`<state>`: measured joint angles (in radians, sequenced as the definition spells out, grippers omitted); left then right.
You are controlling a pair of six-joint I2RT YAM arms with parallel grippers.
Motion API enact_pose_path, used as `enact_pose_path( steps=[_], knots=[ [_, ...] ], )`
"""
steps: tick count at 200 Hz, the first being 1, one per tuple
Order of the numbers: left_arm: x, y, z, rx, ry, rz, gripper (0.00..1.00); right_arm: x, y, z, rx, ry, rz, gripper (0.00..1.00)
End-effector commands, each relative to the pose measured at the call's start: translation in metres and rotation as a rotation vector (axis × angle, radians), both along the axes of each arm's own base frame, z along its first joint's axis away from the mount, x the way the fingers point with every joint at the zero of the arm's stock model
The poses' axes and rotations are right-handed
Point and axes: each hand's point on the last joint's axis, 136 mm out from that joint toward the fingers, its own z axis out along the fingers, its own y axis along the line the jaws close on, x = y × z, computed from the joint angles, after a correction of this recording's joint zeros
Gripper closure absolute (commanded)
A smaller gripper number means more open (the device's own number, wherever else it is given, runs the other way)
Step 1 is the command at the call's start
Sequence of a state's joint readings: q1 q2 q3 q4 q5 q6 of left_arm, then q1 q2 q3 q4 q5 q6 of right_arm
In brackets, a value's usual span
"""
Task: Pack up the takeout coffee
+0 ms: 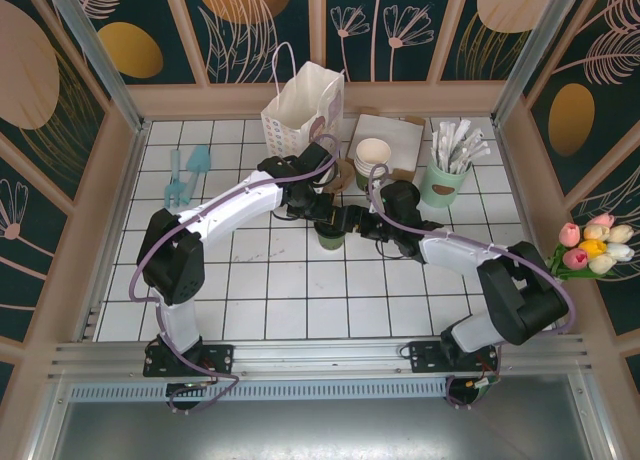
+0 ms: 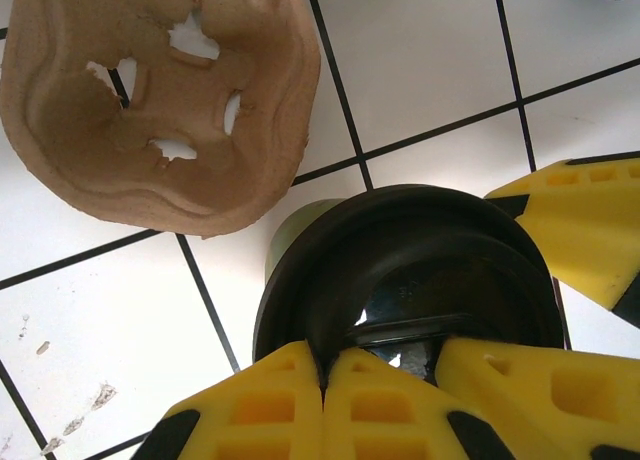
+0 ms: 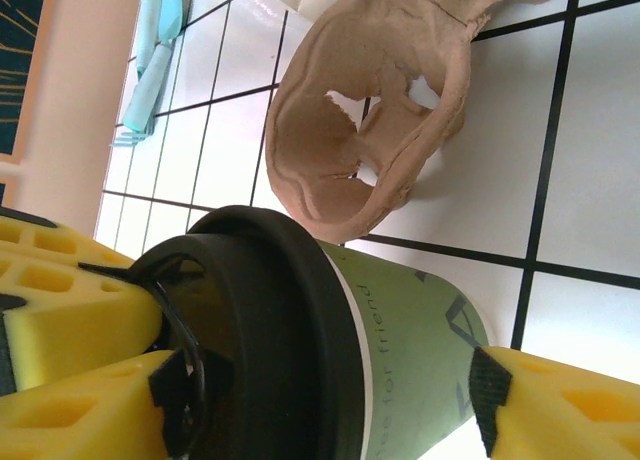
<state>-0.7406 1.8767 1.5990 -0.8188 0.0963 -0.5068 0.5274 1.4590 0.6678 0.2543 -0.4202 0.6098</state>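
A small green paper takeout coffee (image 1: 331,238) is standing upright near the middle of the white tiled table (image 1: 260,300). A round black plastic lid (image 2: 400,270) is sitting pressed over its rim (the lid's centre sunk below a raised edge). Dark lettering is running along its green side.

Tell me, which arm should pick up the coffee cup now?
Probably the right. The right pincer has its fingers apart with the cup between them, ready to squeeze. The left pincer is shut against the black lid, so it cannot grab.
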Motion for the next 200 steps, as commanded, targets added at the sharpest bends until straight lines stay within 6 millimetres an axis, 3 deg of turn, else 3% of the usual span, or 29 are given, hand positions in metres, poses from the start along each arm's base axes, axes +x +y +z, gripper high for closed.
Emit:
enact_pose_path(
  steps=[1, 20, 69, 123, 142, 149, 173, 200],
  knots=[
    [-0.013, -0.006, -0.019, 0.001, 0.077, -0.015, 0.96, -0.004, -0.008, -0.028, -0.091, 0.07, -0.021, 0.3],
    [-0.015, -0.011, -0.01, -0.031, 0.078, -0.037, 0.91, -0.007, -0.01, -0.035, -0.113, 0.094, -0.016, 0.33],
    [-0.009, -0.026, 0.044, -0.172, -0.018, -0.052, 0.78, -0.002, -0.007, -0.021, -0.123, 0.073, -0.013, 0.33],
    [-0.01, -0.016, 0.071, -0.192, -0.081, -0.035, 0.74, 0.003, -0.007, -0.018, -0.144, 0.065, -0.016, 0.33],
    [-0.004, -0.005, 0.068, -0.158, -0.113, 0.015, 0.69, -0.002, -0.001, -0.017, -0.148, 0.064, 0.006, 0.33],
    [-0.003, 0.002, 0.078, -0.17, -0.147, 0.043, 0.66, -0.002, 0.0, -0.017, -0.149, 0.062, 0.008, 0.33],
    [0.01, 0.027, 0.072, -0.171, -0.189, 0.181, 0.63, -0.003, 0.003, -0.011, -0.143, 0.042, 0.021, 0.32],
    [0.017, 0.05, 0.068, -0.289, -0.176, 0.315, 0.55, -0.001, 0.004, -0.002, -0.143, 0.017, 0.019, 0.22]
  ],
)
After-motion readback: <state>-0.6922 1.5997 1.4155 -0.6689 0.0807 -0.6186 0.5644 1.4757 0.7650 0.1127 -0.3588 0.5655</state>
